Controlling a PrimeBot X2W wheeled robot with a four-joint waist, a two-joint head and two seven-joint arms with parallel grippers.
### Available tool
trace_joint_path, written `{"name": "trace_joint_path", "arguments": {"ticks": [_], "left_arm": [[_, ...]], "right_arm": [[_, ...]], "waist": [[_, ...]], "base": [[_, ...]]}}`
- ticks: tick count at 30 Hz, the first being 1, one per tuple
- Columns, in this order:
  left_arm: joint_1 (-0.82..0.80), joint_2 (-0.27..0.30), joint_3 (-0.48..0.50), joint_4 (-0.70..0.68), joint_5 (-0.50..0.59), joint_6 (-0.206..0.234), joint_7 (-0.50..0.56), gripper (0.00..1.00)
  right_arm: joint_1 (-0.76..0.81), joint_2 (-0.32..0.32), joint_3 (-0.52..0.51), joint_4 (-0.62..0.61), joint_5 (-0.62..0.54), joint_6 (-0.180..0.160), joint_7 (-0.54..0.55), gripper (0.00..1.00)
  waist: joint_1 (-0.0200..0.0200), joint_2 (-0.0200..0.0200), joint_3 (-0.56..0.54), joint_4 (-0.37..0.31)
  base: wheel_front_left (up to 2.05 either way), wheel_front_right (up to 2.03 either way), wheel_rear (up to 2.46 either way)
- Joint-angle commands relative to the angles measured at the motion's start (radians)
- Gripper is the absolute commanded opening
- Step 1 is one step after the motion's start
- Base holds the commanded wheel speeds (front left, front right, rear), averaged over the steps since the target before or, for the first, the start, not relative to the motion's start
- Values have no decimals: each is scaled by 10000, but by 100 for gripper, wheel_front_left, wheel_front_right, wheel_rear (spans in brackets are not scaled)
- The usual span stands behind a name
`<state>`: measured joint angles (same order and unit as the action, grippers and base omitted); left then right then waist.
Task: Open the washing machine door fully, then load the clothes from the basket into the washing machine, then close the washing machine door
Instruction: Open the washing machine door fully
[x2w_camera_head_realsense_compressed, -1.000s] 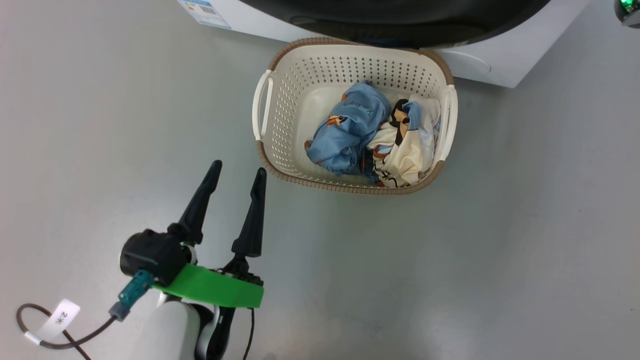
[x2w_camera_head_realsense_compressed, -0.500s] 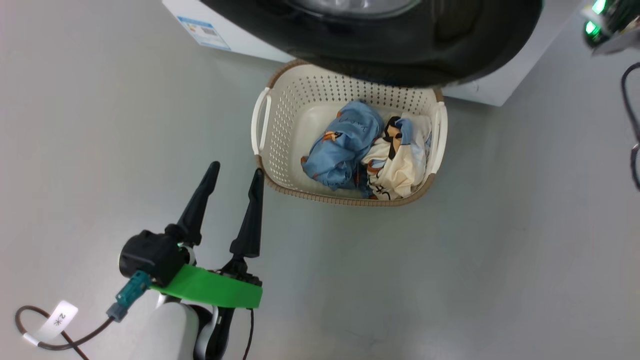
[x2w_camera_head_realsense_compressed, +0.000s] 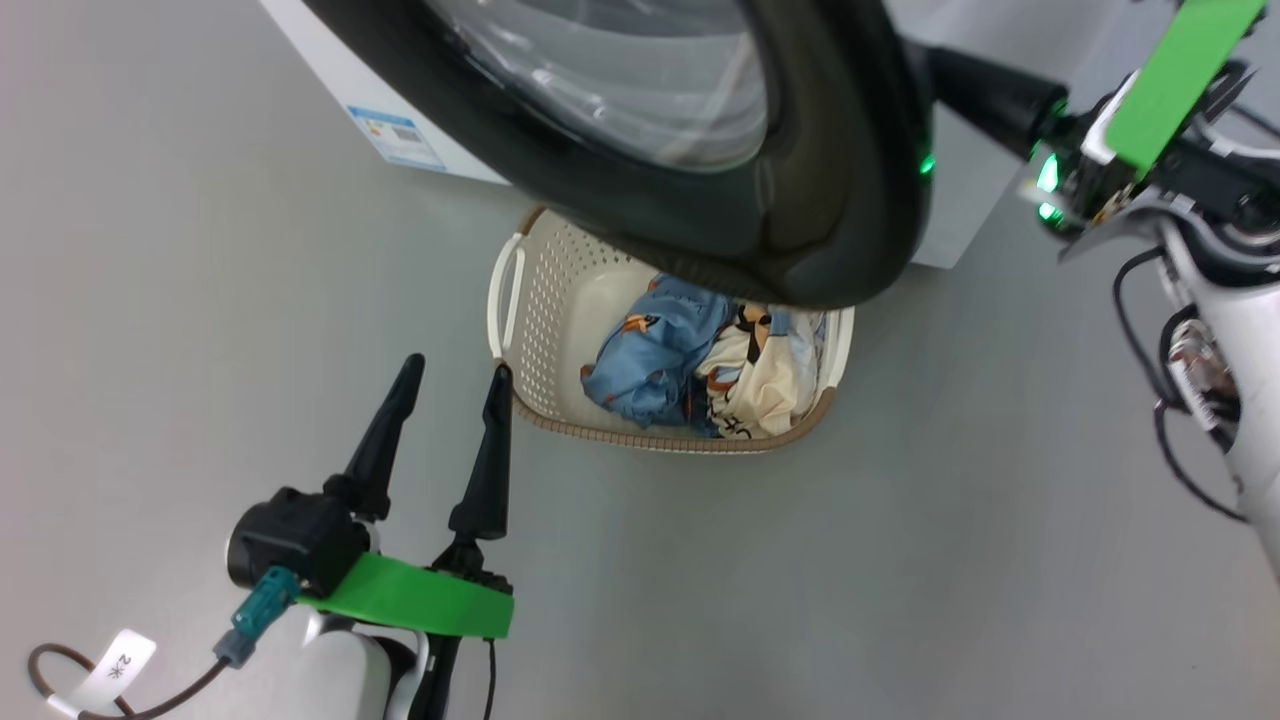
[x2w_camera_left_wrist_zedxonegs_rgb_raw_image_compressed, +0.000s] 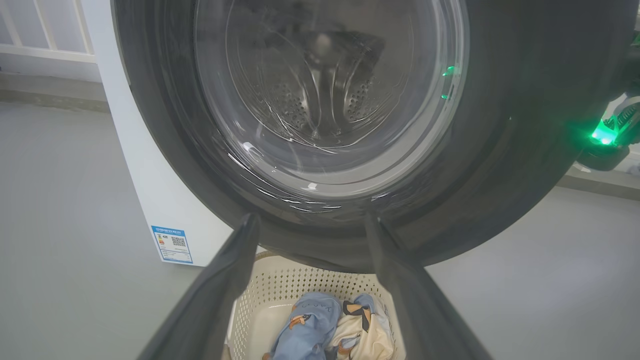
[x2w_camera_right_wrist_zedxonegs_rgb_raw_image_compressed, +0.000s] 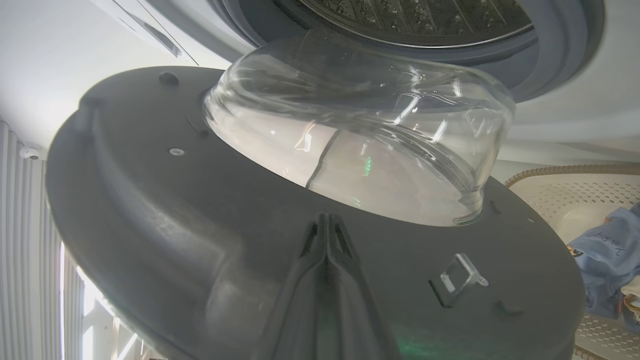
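Washing machine door (x2w_camera_head_realsense_compressed: 820, 200) stands part-open, its inner face against the clenched right gripper (x2w_camera_right_wrist_zedxonegs_rgb_raw_image_compressed: 327, 222); the spread left gripper (x2w_camera_head_realsense_compressed: 455, 368) is farther off.

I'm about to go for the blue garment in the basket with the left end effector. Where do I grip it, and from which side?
Pinch the bunched fold on top of the blue garment, descending from the near-left. The cream garment crowds its right, the door overhangs the far side of the basket, and the open left end effector sits off the near-left corner.
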<state>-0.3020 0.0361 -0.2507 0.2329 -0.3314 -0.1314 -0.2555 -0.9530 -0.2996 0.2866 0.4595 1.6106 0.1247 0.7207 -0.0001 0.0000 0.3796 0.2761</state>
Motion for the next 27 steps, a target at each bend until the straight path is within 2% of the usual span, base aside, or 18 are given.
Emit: {"name": "trace_joint_path", "arguments": {"ticks": [1,14,27], "left_arm": [[223,149,380,-140,95,8,-63,100],[743,263,522,-125,184,8,-63,100],[1123,271,578,-68,214,8,-63,100]], "right_arm": [[357,293,154,-420,59,60,188,0],[1362,784,392,-996,202,60,867,0],[2343,1410,726,-1506,167,60,1486,0]], "waist": [[1,0,-277,-145],[1,0,-951,-275],[1,0,-1438,20]], "base": [[0,0,0],[0,0,0],[0,0,0]]}}
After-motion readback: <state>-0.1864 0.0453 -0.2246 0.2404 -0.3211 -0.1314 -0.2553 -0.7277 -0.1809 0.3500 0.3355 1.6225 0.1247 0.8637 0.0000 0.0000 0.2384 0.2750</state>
